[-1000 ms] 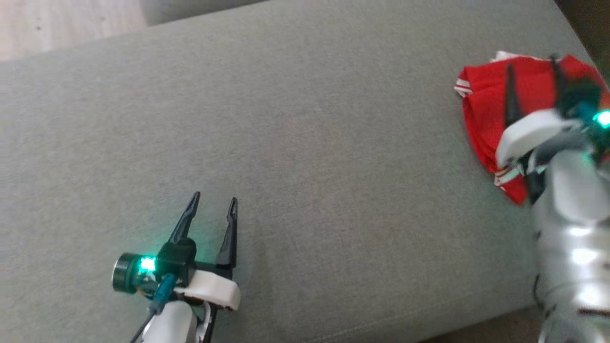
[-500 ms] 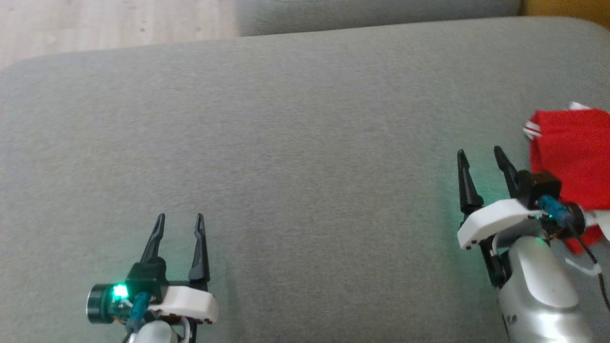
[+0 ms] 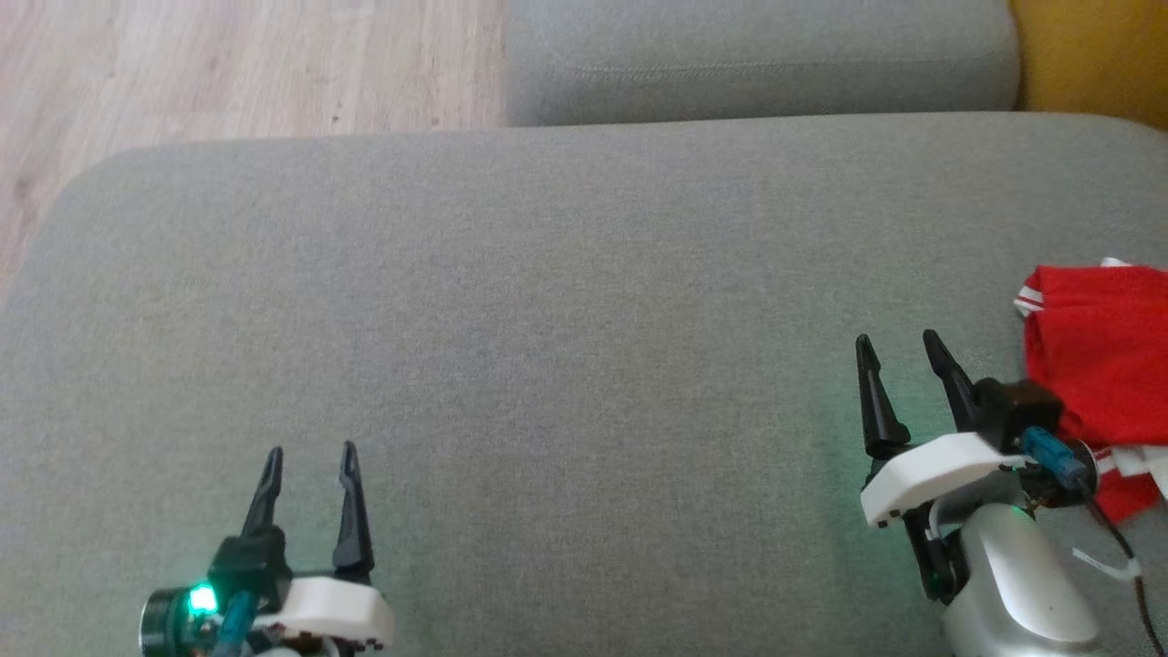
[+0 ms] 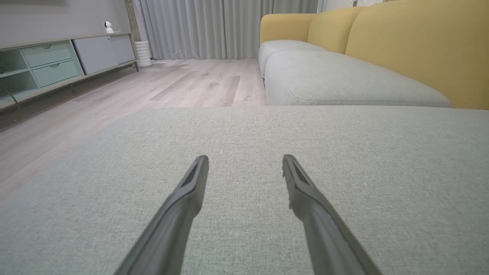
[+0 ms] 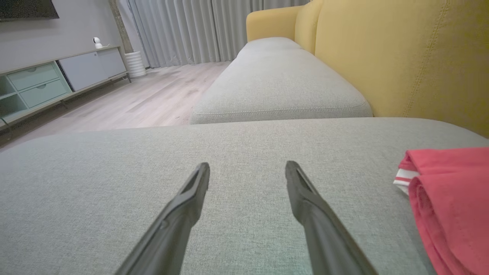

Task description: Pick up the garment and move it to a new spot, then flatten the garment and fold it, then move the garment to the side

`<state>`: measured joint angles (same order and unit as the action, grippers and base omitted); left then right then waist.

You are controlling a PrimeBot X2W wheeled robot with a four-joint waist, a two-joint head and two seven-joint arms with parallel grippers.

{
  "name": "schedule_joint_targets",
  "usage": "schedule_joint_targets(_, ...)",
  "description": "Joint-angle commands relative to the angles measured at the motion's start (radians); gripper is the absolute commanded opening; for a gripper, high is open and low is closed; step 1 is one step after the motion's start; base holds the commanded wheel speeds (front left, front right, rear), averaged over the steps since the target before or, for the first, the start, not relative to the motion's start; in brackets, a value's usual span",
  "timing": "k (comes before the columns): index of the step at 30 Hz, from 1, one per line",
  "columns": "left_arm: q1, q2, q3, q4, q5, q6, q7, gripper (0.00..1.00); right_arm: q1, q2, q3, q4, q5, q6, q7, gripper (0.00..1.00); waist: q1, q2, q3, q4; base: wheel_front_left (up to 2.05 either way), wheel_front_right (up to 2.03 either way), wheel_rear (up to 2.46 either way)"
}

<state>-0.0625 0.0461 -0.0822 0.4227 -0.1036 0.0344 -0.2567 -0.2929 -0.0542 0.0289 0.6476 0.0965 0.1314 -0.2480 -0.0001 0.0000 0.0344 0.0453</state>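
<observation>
The garment is red with white striped trim and lies folded at the right edge of the grey sofa cushion; the right wrist view has the garment at its right side. My right gripper stands open just left of the garment, apart from it, with nothing between its fingers; in its own view the right gripper hovers over bare cushion. Low at the near left, my left gripper is open and empty, and the left gripper faces plain grey fabric.
A second grey cushion adjoins at the back, with a yellow backrest on the right. Wooden floor lies beyond the cushion's left and far-left edges. A low cabinet and curtains stand across the room.
The head camera has tilted and turned, shifting the whole picture. My right gripper has drawn back off the garment to its left, leaving the garment lying on the cushion. Both grippers stay open.
</observation>
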Motion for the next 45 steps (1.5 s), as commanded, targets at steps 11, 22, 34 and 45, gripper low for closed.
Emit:
schedule_joint_targets(11, -0.011, 0.004, 0.063, -0.033, -0.020, -0.028, -0.005, 1.00, 0.010, 0.004, 0.039, -0.068, 0.035, -0.001, -0.014, 1.00, 0.0001, 0.0000, -0.031, -0.027, 0.00, 0.00, 0.00)
schedule_joint_targets(22, 0.013, -0.001, 0.035, 0.037, -0.089, -0.034, 0.027, 0.00, 0.074, 0.004, -0.005, -0.002, 0.105, 0.000, 0.027, 0.00, 0.0002, 0.0000, -0.032, -0.029, 0.00, 0.00, 0.00)
schedule_joint_targets(34, 0.012, 0.000, 0.046, 0.010, -0.234, -0.048, 0.057, 0.00, 0.090, 0.004, -0.014, -0.048, 0.250, 0.000, 0.057, 0.00, 0.0002, 0.0000, -0.032, -0.031, 0.00, 0.00, 0.00)
schedule_joint_targets(45, 0.006, 0.000, 0.062, -0.012, -0.378, -0.061, 0.091, 0.00, 0.102, 0.004, -0.027, -0.089, 0.392, 0.000, 0.090, 0.00, 0.0002, 0.0000, -0.032, -0.032, 0.00, 0.00, 0.00)
